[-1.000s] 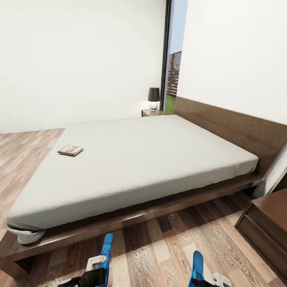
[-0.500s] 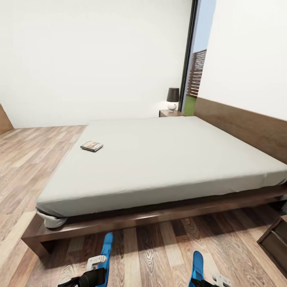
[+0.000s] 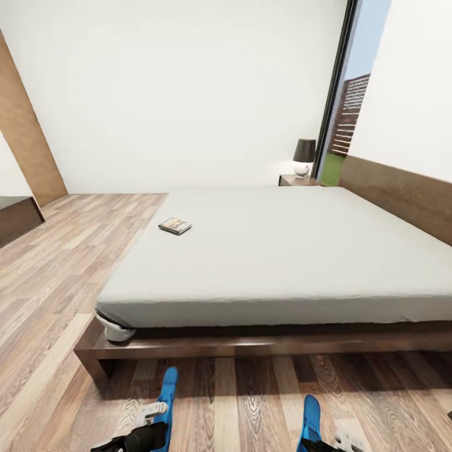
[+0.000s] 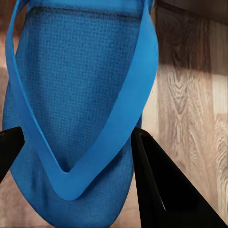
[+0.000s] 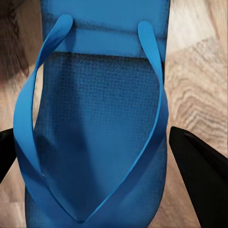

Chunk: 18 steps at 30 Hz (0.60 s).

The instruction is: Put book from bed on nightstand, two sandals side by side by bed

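The book (image 3: 175, 226) lies flat on the grey mattress of the bed (image 3: 282, 257), near its left edge. A nightstand (image 3: 299, 180) stands at the far corner beside the headboard. Each gripper carries one blue sandal just above the plank floor in front of the bed. The left sandal (image 3: 167, 390) (image 4: 80, 95) sits in my left gripper (image 3: 147, 433) (image 4: 78, 180), with a black finger pressed on each side. The right sandal (image 3: 311, 414) (image 5: 95, 118) is clamped the same way in my right gripper (image 5: 102, 190).
A lamp (image 3: 304, 154) stands on the far nightstand beside a tall window (image 3: 351, 107). A brown wooden panel (image 3: 25, 132) and a low dark cabinet (image 3: 16, 216) are at the far left. Open plank floor (image 3: 63, 270) runs along the bed's left side.
The camera has swung left, so the bed sits further right in view and the near cabinet at the right has left the picture. Both sandals stay in the grippers.
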### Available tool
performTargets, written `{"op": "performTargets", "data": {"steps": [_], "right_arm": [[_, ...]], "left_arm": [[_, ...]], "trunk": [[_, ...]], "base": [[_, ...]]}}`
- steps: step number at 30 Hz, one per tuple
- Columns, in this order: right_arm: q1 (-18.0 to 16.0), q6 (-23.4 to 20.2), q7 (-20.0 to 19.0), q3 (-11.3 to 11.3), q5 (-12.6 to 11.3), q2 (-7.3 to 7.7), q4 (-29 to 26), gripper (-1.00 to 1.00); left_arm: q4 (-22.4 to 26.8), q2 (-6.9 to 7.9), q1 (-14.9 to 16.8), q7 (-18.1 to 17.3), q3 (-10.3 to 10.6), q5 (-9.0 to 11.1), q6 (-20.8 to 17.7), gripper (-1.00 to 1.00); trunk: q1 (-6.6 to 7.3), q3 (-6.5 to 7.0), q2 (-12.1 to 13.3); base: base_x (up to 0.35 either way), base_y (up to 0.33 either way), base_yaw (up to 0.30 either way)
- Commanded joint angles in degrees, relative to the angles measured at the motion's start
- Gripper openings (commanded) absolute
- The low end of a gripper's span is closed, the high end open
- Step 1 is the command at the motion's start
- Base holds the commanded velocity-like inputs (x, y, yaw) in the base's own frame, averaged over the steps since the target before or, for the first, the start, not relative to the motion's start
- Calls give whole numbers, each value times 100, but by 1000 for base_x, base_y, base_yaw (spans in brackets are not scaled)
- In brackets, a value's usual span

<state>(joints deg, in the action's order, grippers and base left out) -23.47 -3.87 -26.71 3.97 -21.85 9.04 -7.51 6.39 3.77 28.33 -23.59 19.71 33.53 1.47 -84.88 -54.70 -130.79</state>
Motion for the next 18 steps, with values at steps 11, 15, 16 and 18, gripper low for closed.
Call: {"op": "performTargets", "data": {"steps": [11,15,16,18], "right_arm": [[0,-41,-70,43,-21,15,-6,-100],[0,-42,-76,44,-21,37,-8,-100],[0,-43,-79,48,-21,43,-6,-100],[0,-43,-80,50,-21,48,-5,-100]], "left_arm": [[-6,1,6,-31,41,31,20,-100],[-6,1,6,-31,41,31,20,-100],[-6,1,6,-31,41,31,20,-100],[-6,3,6,-32,41,31,20,-100]], "trunk": [[1,-5,-2],[1,-5,-2],[1,-5,-2],[1,-5,-2]], "base": [[0,0,99],[0,0,0],[0,0,0],[0,0,0]]}}
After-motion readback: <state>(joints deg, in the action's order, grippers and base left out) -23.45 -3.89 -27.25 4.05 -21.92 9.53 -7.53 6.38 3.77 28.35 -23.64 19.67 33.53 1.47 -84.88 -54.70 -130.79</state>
